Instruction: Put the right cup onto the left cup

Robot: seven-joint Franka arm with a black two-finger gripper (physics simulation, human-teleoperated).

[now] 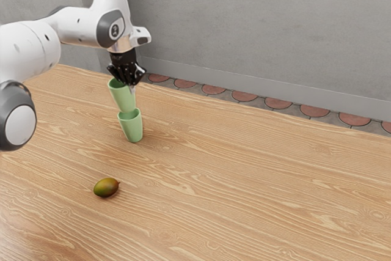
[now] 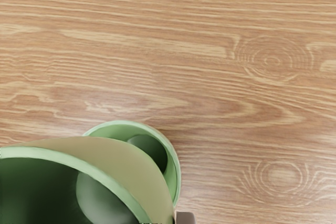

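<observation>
You've got a wood desk (image 1: 256, 187), wavy grain, smooth, satin sheen; upper cup (image 1: 124, 98) and lower cup (image 1: 131, 128) both smooth, soft gloss, plastic or ceramic, you can't tell which; mango (image 1: 106, 187) smooth-skinned, slightly shiny; arm (image 1: 79, 27) you'd tag glossy, plastic-looking shell; wall (image 1: 256, 29) matt, concrete-like; skirting (image 1: 244, 85) smooth, matt

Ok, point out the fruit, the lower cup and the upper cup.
Fruit (image 1: 106, 187): exterior view, middle of its skin.
Lower cup (image 1: 132, 128): exterior view, outer wall below the rim.
Upper cup (image 2: 123, 158): wrist view, outer wall just past the rim.
</observation>
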